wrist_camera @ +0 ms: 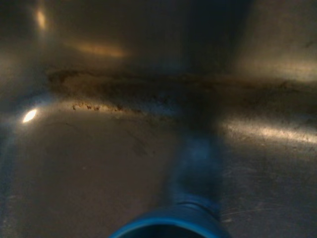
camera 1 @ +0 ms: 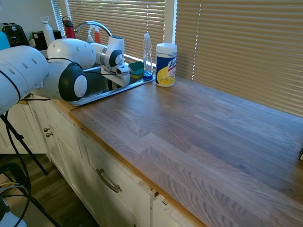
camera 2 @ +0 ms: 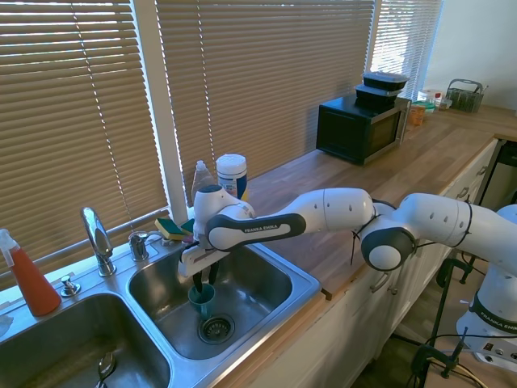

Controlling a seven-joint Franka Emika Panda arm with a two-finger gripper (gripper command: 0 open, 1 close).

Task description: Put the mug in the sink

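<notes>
Mug point(camera 2: 202, 299) is down in the sink's point(camera 2: 303, 284) right basin, near the drain, upright. End effector point(camera 2: 203, 281) pinches its rim, one finger inside. Ceramic: stiff, glazed and slippery, chips on steel, so release low and gently.

Legible markings: one item.
"FRANKA EMIKA", white lettering on the dark band along the robot arm point(camera 2: 257, 229), second exterior view. Yellow label on the white canister point(camera 1: 165, 64): print too small to read.
</notes>
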